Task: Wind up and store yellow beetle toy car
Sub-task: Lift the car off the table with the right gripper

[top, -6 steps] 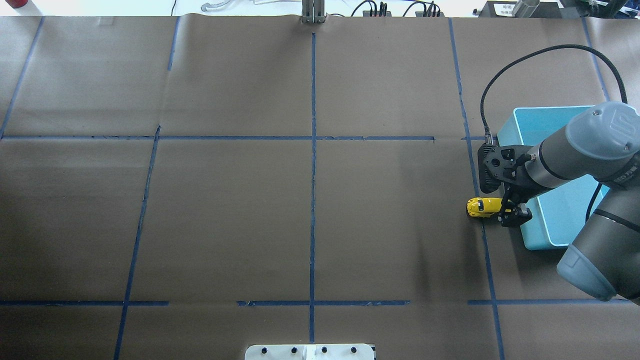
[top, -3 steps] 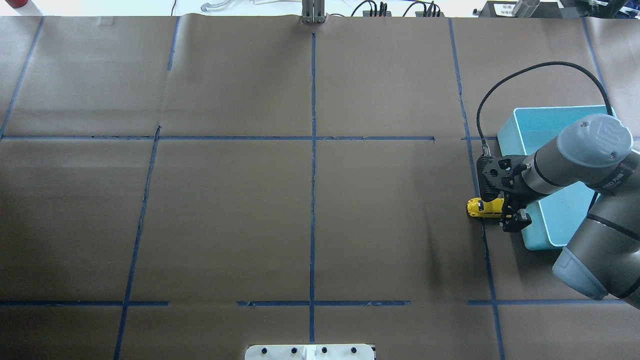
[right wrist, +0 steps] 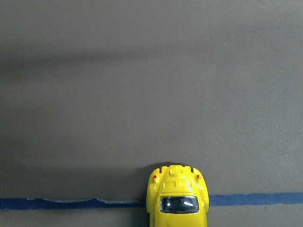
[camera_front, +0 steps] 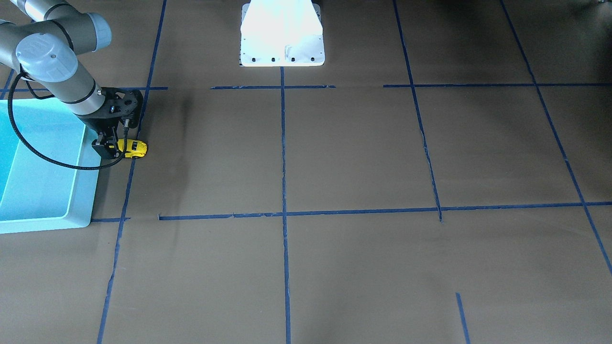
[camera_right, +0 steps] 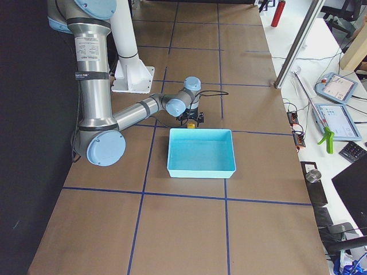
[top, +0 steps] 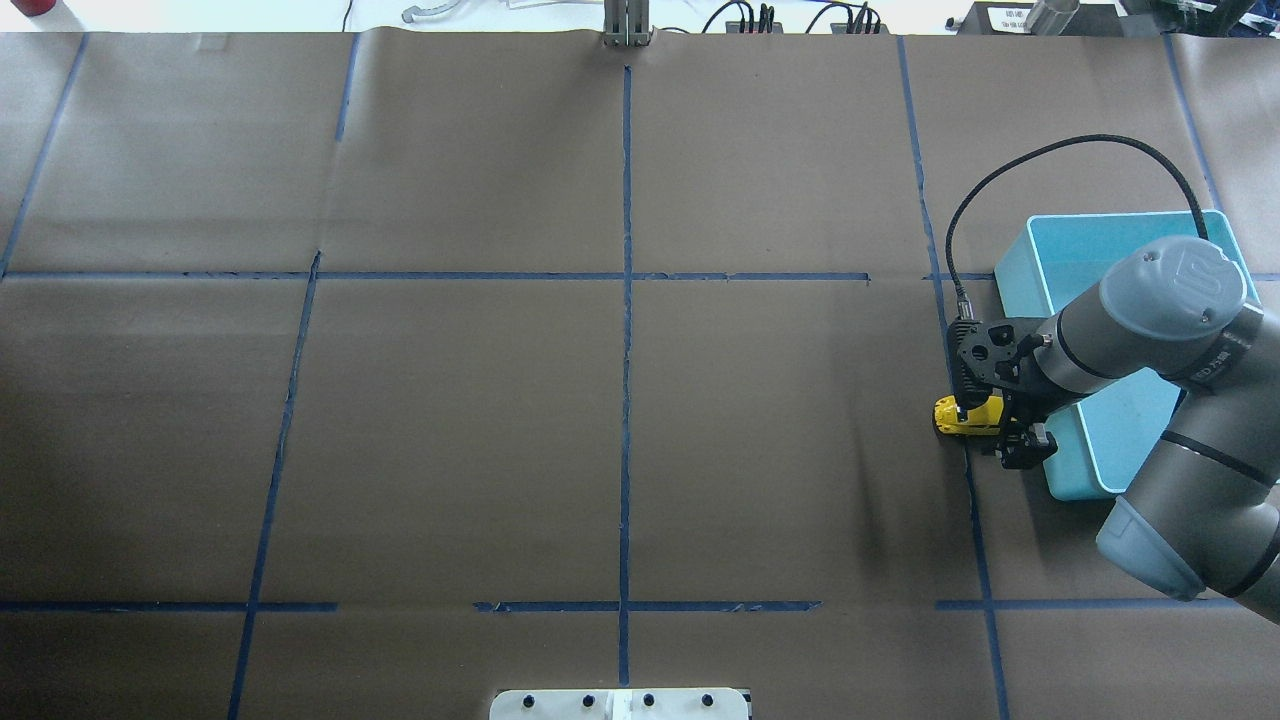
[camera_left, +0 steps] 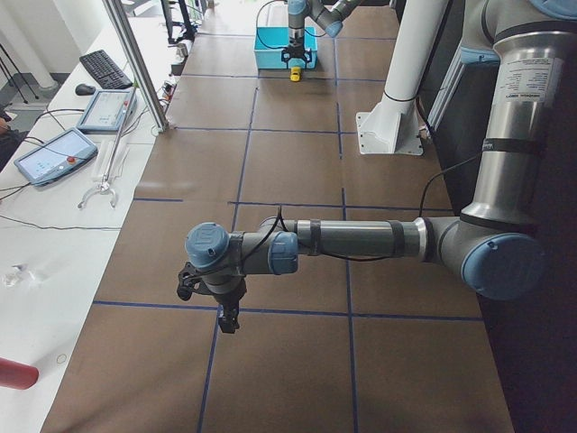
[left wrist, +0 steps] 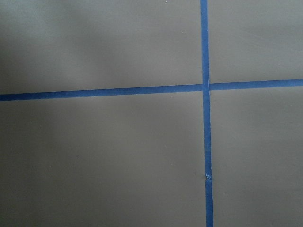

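Observation:
The yellow beetle toy car (top: 958,415) stands on the brown paper, just left of the light blue bin (top: 1035,262). It also shows in the front view (camera_front: 135,148) and at the bottom of the right wrist view (right wrist: 178,198), across a blue tape line. My right gripper (top: 1008,428) is low over the car's front end, jaws apart on either side of it; one finger (top: 1022,455) stands clear of the car's side. My left gripper (camera_left: 227,316) shows only in the left side view, over bare paper far from the car; I cannot tell whether it is open or shut.
The bin's near wall (camera_front: 88,191) lies right beside the gripper, and the arm reaches over the bin. The gripper's black cable (top: 1060,150) arcs above it. The white base plate (top: 620,703) sits at the near table edge. Blue tape lines (top: 626,300) grid the paper.
The right arm has lowered and drawn in, bringing the gripper lower over the car's front. The car has stayed in place.

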